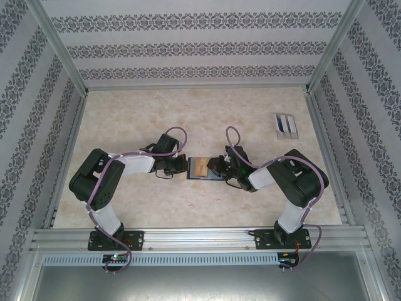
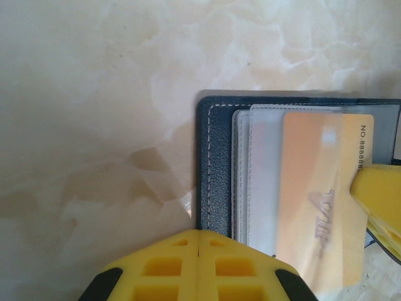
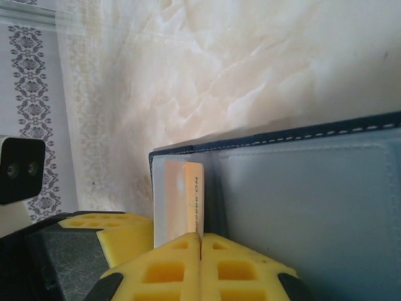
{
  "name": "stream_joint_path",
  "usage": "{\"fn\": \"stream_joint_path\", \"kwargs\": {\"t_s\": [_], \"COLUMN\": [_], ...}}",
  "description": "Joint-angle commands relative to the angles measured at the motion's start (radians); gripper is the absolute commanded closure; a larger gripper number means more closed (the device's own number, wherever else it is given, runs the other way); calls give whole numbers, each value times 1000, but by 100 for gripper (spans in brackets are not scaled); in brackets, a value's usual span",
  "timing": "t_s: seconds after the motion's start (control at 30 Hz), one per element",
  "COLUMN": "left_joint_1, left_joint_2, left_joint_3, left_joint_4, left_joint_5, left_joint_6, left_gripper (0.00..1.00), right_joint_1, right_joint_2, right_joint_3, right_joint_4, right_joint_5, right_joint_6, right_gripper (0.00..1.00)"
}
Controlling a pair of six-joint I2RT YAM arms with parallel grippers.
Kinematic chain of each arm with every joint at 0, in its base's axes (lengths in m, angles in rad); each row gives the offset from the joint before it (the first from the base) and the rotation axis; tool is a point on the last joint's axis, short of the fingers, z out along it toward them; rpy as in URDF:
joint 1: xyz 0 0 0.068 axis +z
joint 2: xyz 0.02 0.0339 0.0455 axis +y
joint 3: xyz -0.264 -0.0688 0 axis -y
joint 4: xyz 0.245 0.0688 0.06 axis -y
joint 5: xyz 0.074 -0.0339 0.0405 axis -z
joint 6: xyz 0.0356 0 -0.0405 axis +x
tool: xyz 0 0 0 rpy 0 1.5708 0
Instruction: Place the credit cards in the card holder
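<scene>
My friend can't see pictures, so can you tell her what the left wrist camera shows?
An orange card lies on the clear pockets of an open navy card holder on a marbled beige table. The left gripper, yellow and shut, sits at the bottom edge, and another yellow finger overlaps the card's right edge.

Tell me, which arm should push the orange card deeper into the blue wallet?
Probably the right: the right gripper is shut at the orange card's free edge, while the left gripper sits at the navy wallet's opposite side.
</scene>
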Motion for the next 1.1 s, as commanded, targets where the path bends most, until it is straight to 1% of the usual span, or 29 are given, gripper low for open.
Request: {"fn": "stream_joint_path", "kwargs": {"t_s": [0.0, 0.07, 0.23, 0.33, 0.43, 0.5, 0.57, 0.67, 0.73, 0.83, 0.93, 1.0, 1.07], "left_joint_1": [-12, -12, -12, -12, -12, -12, -10, -11, -9, -7, -6, -7, -6], "left_joint_2": [20, 15, 7, -5, -7, -11, -14, -26, -44, -72, -89, -83, -70], "left_joint_3": [-39, -41, -44, -54, -50, -53, -47, -45, -56, -62, -67, -67, -66], "left_joint_4": [-70, -69, -67, -66, -74, -77, -87, -91, -87, -87, -68, -44, -10], "left_joint_5": [-30, -31, -22, -49, -49, -61, -69, -69, -88, -88, -53, -15, 36], "left_joint_6": [-8, -9, -21, -19, -15, -10, -7, -3, -9, -16, -19, -27, -43], "left_gripper": [100, 100, 100, 100, 99, 95, 89, 76, 71, 67, 63, 62, 60], "right_joint_1": [23, 42, 84, 91, 82, 71, 54, 33, 24, 2, -10, -20, -16], "right_joint_2": [41, 49, 64, 94, 82, 55, 19, -50, -98, -166, -223, -252, -275], "right_joint_3": [23, 39, 67, 89, 81, 78, 69, 46, 42, 37, 49, 80, 134], "right_joint_4": [24, 18, 9, 5, -15, -78, -117, -182, -241, -309, -397, -502, -662], "right_joint_5": [34, 51, 77, 50, 42, 48, 37, 45, 55, 50, 59, 70, 135], "right_joint_6": [23, 26, 36, 36, 16, -21, -58, -117, -160, -207, -286, -365, -480], "right_gripper": [100, 100, 96, 90, 84, 79, 76, 69, 65, 62, 59, 58, 56]}}
